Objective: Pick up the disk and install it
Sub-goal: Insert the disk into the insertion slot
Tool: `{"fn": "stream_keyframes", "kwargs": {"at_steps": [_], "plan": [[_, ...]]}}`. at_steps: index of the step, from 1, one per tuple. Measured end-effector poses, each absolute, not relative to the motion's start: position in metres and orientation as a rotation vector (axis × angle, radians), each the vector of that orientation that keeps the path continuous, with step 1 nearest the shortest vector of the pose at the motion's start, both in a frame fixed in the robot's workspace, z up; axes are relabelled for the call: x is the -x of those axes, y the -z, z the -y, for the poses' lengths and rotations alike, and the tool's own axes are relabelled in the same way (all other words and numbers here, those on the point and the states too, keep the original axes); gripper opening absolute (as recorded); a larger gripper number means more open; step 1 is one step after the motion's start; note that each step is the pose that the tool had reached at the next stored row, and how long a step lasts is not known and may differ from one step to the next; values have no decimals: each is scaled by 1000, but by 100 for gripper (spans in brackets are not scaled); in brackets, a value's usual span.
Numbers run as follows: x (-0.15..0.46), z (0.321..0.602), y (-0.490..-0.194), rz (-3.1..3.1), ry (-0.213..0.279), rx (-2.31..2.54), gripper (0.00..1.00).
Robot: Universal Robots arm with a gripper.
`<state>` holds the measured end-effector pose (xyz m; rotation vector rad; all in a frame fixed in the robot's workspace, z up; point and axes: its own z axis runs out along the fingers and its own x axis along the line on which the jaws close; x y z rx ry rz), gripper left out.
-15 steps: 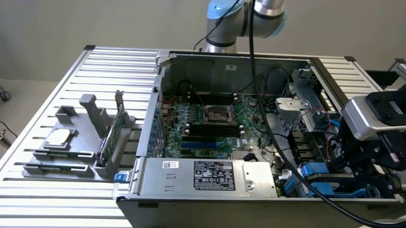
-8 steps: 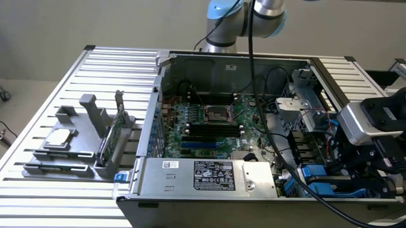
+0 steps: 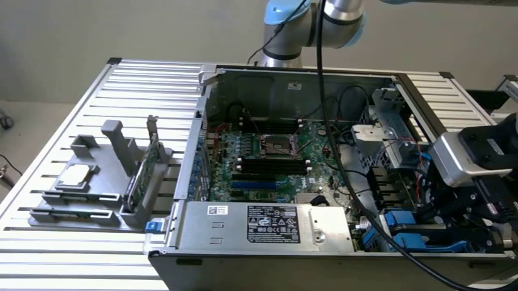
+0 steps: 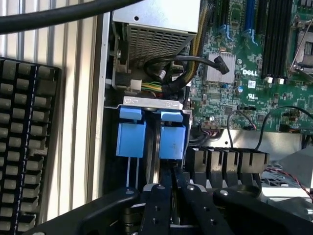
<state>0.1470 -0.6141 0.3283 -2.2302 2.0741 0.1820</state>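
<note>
Two blue blocks, the two sides of one drive holder, stand side by side at a corner of the open computer case (image 3: 212,91), just beside the power supply (image 3: 267,223). The thin slab between them is the disk (image 4: 172,142), still held by the tool. One side of the holder is beside it, towards the case wall. In the exterior view the same blue parts (image 3: 409,237) show at the case's corner on that view's right, below the arm's wrist camera housing (image 3: 465,159).

The tool (image 4: 172,175) is clenched, with its black fingers (image 4: 159,205) drawn close together and the end of the disk between them. Its tip lies right at the outer end of the disk.

A black keyboard (image 4: 24,147) lies on the slatted metal surface (image 3: 48,254) outside the case. On the exterior view's left, a grey fixture (image 3: 97,200) holds a small silver chip (image 3: 74,176) and an upright green card (image 3: 142,176), well apart from the tool.
</note>
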Motion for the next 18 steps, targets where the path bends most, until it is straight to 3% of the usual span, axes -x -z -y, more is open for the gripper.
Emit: {"fn": "stream_keyframes", "kwargs": {"at_steps": [13, 15, 18], "plan": [[-147, 614, -373, -2078, -188, 2233, 16], [-147, 614, -377, -2078, -188, 2233, 18], [-147, 614, -378, -2077, -189, 2233, 31]]}}
